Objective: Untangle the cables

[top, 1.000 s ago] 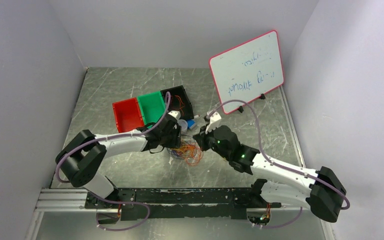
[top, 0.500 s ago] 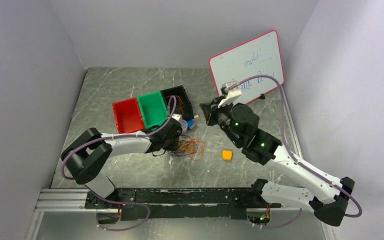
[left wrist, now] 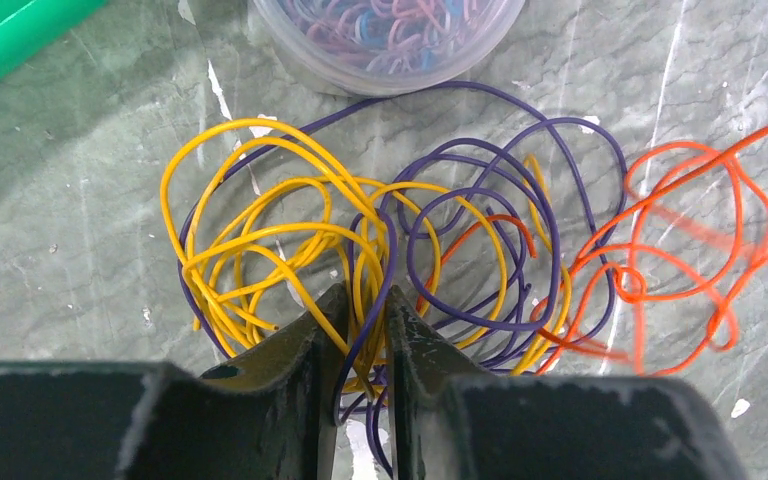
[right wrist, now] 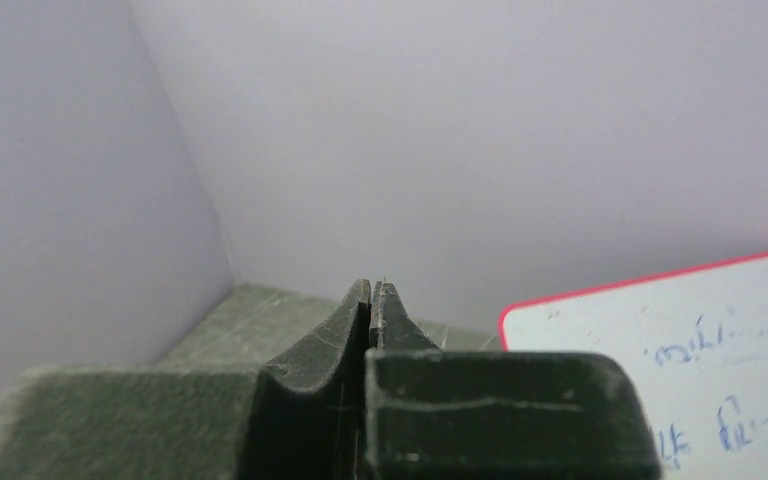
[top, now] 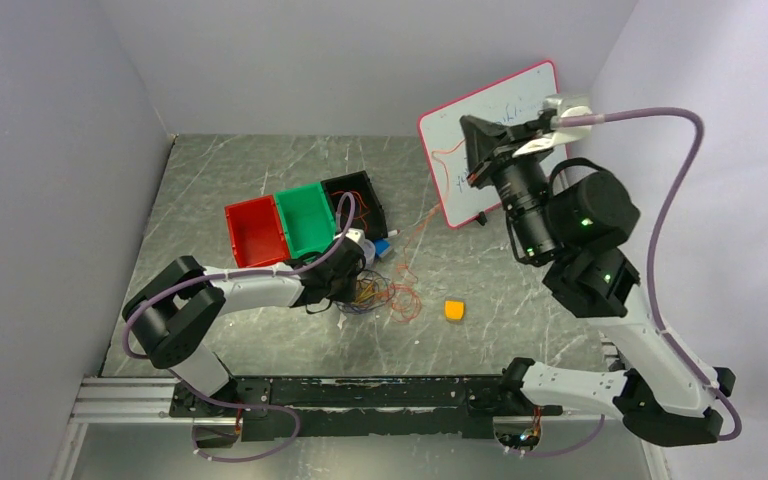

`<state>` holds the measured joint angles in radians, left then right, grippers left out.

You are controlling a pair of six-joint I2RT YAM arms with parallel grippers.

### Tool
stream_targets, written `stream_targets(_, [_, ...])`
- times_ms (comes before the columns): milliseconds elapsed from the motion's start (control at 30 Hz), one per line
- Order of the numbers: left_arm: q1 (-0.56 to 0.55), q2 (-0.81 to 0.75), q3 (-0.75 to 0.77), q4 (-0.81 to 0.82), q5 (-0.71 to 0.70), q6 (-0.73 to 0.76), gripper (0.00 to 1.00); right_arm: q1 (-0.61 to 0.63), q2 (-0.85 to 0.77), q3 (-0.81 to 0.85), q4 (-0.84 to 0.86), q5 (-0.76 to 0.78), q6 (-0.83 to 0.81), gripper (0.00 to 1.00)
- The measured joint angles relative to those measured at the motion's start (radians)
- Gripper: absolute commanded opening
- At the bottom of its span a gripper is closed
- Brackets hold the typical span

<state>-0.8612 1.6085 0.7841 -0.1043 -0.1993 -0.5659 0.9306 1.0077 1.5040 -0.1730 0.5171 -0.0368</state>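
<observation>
The cables (top: 378,296) lie in a tangled heap on the table: yellow (left wrist: 250,230), dark purple (left wrist: 557,215) and orange (left wrist: 628,283) loops. My left gripper (left wrist: 365,300) is down on the heap, shut on yellow and purple strands that pass between its jaws; it also shows in the top view (top: 348,272). My right gripper (top: 472,150) is raised high in front of the whiteboard. Its jaws are pressed together (right wrist: 372,290), and a thin orange strand (top: 412,235) hangs slack from it down to the heap.
Red (top: 255,232), green (top: 303,215) and black (top: 355,200) bins stand behind the heap. A clear tub of clips (left wrist: 390,40) sits just beyond the cables. A small orange block (top: 454,310) lies right of the heap. The whiteboard (top: 520,105) leans at the back right.
My right arm has risen from the heap up and back toward the whiteboard, drawing an orange strand out. The orange block came into view. My left gripper stayed on the heap.
</observation>
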Motion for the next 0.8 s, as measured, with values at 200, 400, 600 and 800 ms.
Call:
stream_targets(200, [-0.002, 0.004, 0.000, 0.006, -0.008, -0.004, 0.21, 0.000, 0.032, 0.116, 0.055, 0.020, -0.125, 0.00])
stream_targets(400, [-0.006, 0.004, -0.002, 0.009, -0.023, -0.008, 0.17, 0.000, 0.071, 0.194, 0.101, 0.035, -0.227, 0.00])
stream_targets(600, [-0.008, 0.004, -0.005, 0.011, -0.034, -0.012, 0.12, 0.000, 0.118, 0.283, 0.146, 0.055, -0.326, 0.00])
stream_targets(800, [-0.010, 0.006, -0.005, 0.017, -0.037, -0.023, 0.07, 0.000, 0.120, 0.338, 0.287, 0.064, -0.410, 0.00])
